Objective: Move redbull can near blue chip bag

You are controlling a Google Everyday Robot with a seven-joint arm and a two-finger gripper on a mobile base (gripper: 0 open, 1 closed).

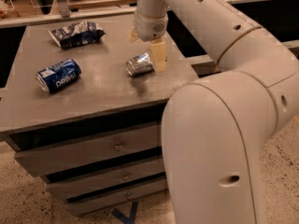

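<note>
The redbull can (139,65) lies on its side right of the middle of the grey cabinet top (98,94), with its shiny round end toward the left front. My gripper (146,46) is open and hangs just above the can's far right end. One tan finger (159,56) is down beside the can's right end and the other (133,35) is behind it. The blue chip bag (74,32) lies crumpled at the far left of the top, well away from the can.
A dark blue Pepsi can (58,74) lies on its side at the left front of the top. The cabinet has three drawers (117,146) below. My white arm (215,125) fills the right foreground. A shelf rail (70,15) runs behind the cabinet.
</note>
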